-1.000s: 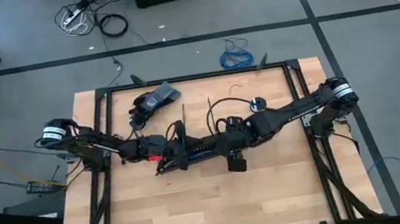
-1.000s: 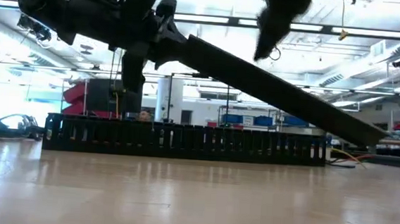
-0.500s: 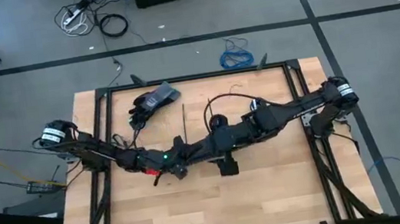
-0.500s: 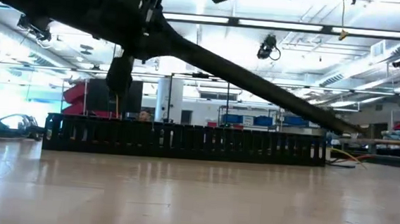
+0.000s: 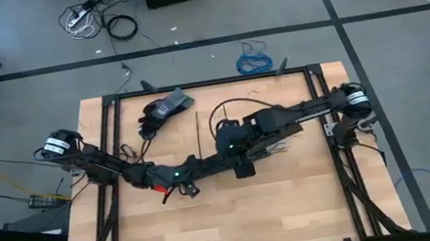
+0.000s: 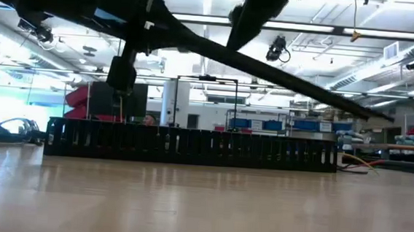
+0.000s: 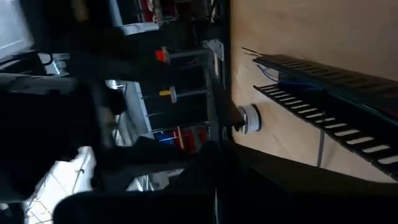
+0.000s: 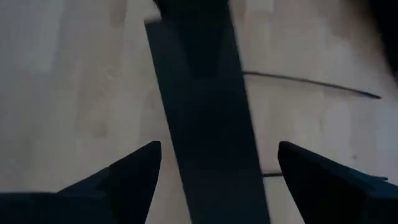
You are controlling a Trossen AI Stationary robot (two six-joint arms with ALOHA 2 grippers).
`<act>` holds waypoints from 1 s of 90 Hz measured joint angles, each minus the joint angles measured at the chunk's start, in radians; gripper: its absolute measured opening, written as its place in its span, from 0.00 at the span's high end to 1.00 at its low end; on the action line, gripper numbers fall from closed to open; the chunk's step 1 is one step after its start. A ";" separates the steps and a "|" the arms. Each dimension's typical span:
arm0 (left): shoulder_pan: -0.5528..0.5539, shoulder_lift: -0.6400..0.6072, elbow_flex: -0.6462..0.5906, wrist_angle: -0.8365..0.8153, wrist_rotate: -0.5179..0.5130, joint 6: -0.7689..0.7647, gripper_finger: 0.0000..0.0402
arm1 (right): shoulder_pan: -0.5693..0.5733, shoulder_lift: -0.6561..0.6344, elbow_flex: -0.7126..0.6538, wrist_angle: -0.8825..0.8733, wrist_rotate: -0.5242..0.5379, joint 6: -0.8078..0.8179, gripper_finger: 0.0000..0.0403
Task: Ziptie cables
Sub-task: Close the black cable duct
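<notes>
The long black slotted channel [image 6: 190, 145] lies across the middle of the table. In the left wrist view its two comb walls [image 7: 336, 121] show with blue cables [image 7: 311, 79] lying between them. Two thin black zipties lie on the wood behind the channel, and they also show in the right wrist view [image 8: 311, 84]. My right gripper [image 8: 217, 180] hangs open above a dark straight bar [image 8: 199, 106], a finger on either side, touching nothing. My left gripper [image 5: 185, 181] hovers over the channel's left end; its fingers are hidden.
A dark bundled object [image 5: 165, 108] lies at the far left of the table. Black frame rails [image 5: 311, 91] border the tabletop. A blue wire coil [image 5: 253, 59] lies on the floor beyond it. Bare wood [image 5: 236, 217] stretches to the near edge.
My left gripper has moved toward the table's near edge. My right gripper has drawn toward the table's left and far edges, its arm folding back. The channel has stayed where it was.
</notes>
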 joint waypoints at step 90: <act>0.006 0.000 0.000 -0.026 -0.002 -0.058 1.00 | -0.023 0.048 0.000 -0.023 0.002 -0.022 0.24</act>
